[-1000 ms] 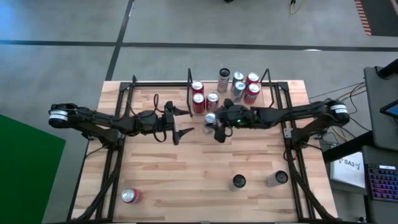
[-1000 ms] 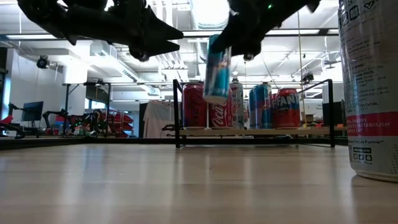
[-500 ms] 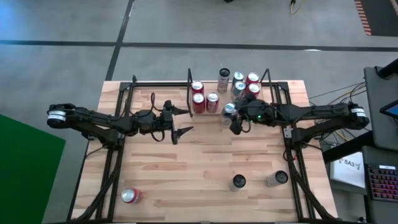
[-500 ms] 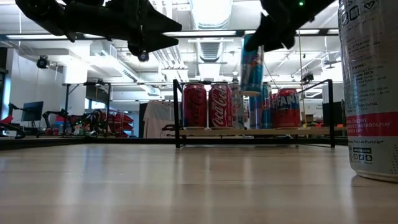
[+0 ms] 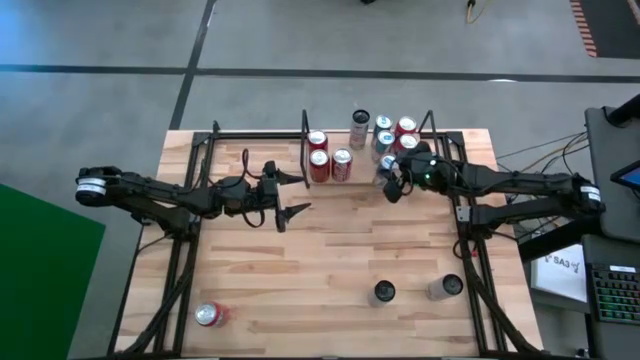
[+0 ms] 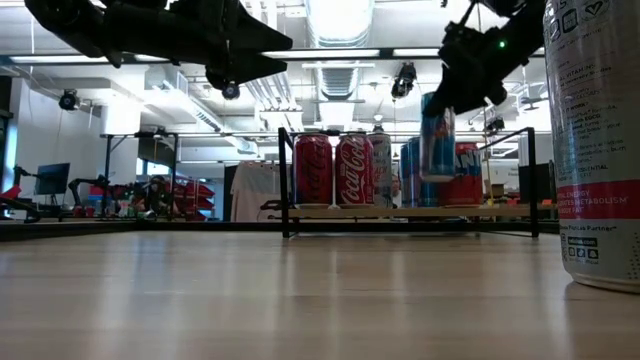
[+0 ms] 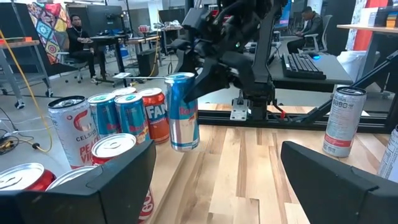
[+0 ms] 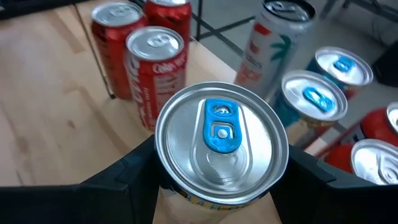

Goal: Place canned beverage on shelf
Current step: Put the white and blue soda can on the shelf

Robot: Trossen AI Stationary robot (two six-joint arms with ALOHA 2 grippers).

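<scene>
A red can (image 5: 210,315) is seen standing upright near the front left corner of the table (image 5: 330,270); the left gripper (image 5: 290,196) is held above the bare planks left of the middle, its fingers spread wide with nothing between them; just beyond it, at the back edge, the shelf (image 5: 437,140) is loaded with three red cola cans (image 5: 318,160) at its left end, a tall white can (image 5: 360,125) behind them, blue cans (image 5: 383,125) and orange-red cans (image 5: 405,128) farther right; the right gripper (image 5: 392,180) is pinched on a blue-and-silver can (image 6: 437,135), which is held upright in the air at the shelf's front edge, in front of the blue and orange-red cans and clear of the board; toward the front right of the table two more cans (image 5: 383,292) are left standing, well apart from the shelf
</scene>
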